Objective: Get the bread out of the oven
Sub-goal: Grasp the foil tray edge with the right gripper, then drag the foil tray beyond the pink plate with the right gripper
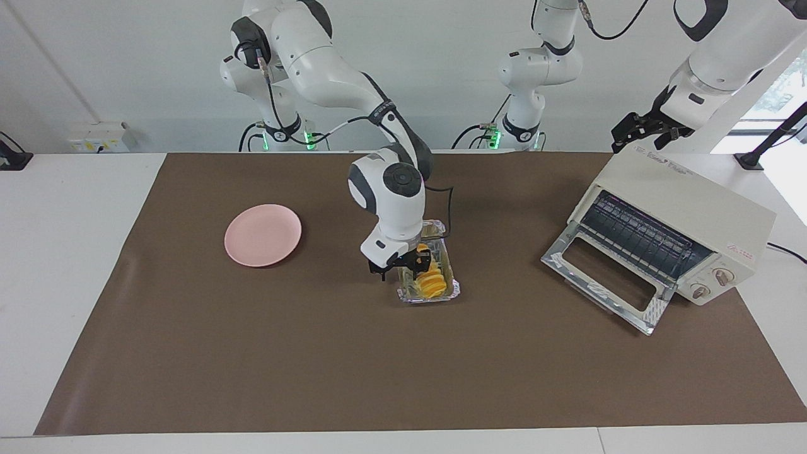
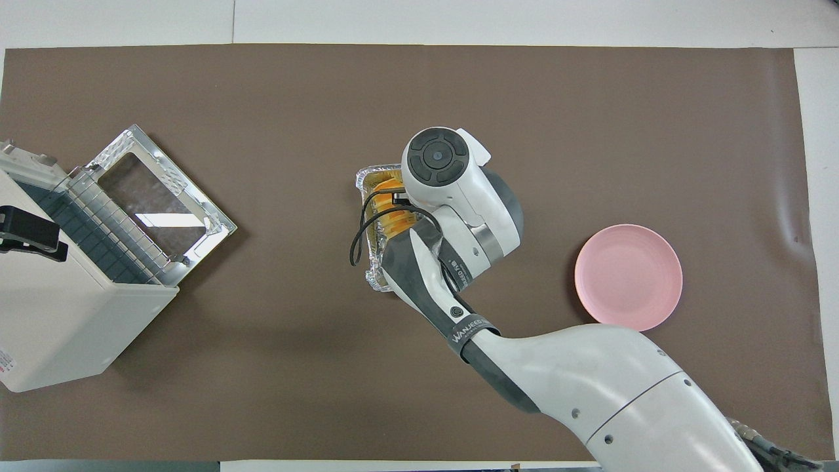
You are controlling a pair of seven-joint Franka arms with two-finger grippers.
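The golden-yellow bread (image 1: 432, 284) (image 2: 387, 219) lies in a crinkled foil tray (image 1: 451, 291) (image 2: 373, 279) on the brown mat, outside the oven and between it and the pink plate. My right gripper (image 1: 401, 263) is down at the tray, at its long edge nearer the plate. From overhead the right wrist hides that gripper and much of the loaf. The cream oven (image 1: 681, 195) (image 2: 59, 314) stands at the left arm's end, its glass door (image 1: 605, 277) (image 2: 164, 196) folded down open. My left gripper (image 1: 643, 129) (image 2: 26, 229) hangs open over the oven's top, holding nothing.
A round pink plate (image 1: 263, 234) (image 2: 628, 276) sits on the mat toward the right arm's end. The oven's wire rack (image 1: 637, 236) is bare. A black cable loops from the right wrist over the tray.
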